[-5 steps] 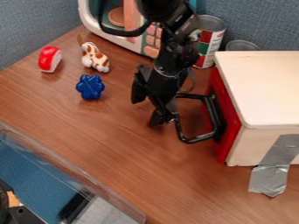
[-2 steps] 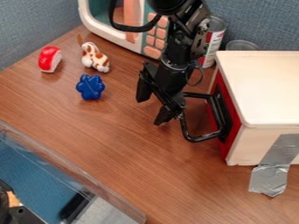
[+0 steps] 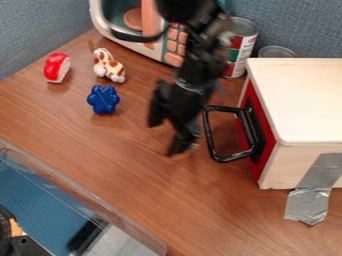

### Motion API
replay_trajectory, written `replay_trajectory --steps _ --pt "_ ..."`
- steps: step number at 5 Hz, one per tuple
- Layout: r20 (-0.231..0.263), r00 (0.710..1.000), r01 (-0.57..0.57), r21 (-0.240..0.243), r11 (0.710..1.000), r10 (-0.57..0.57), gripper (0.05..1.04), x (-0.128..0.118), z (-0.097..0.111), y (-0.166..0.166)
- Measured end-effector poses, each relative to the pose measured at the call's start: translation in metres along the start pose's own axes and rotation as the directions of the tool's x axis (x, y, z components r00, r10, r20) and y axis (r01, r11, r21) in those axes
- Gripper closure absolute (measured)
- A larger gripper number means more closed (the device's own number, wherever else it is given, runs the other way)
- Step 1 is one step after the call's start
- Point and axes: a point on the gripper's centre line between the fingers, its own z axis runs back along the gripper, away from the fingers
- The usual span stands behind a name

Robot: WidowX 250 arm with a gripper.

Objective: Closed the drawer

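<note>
The black gripper (image 3: 162, 137) hangs over the wood table left of the drawer box, its two fingers spread apart with nothing between them. A small gap separates it from the black drawer handle (image 3: 211, 136), which sticks out to the left. Behind that handle, the red drawer front (image 3: 266, 151) lies against the left side of the cream wooden box (image 3: 304, 100), with no clear gap between them.
Left of the gripper lie a blue paw-shaped toy (image 3: 103, 99), a spotted dog toy (image 3: 108, 65) and a red-and-white toy (image 3: 57, 67). A toy microwave (image 3: 120, 37) and a can (image 3: 241, 47) stand behind. Silver tape (image 3: 308, 205) runs down the box's front onto the table.
The drawer front has moved slightly right, closer against the box. My gripper first shifted right with the handle, then moved back left, away from it.
</note>
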Motion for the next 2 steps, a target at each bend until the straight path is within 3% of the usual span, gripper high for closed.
replay_trajectory --steps 1,2 --pt "0.016 0.997 -0.076 -0.037 0.996 0.076 0.084 -0.055 0.024 0.041" --pt "0.079 0.986 -0.133 -0.15 0.98 0.146 0.084 -0.102 0.05 0.082"
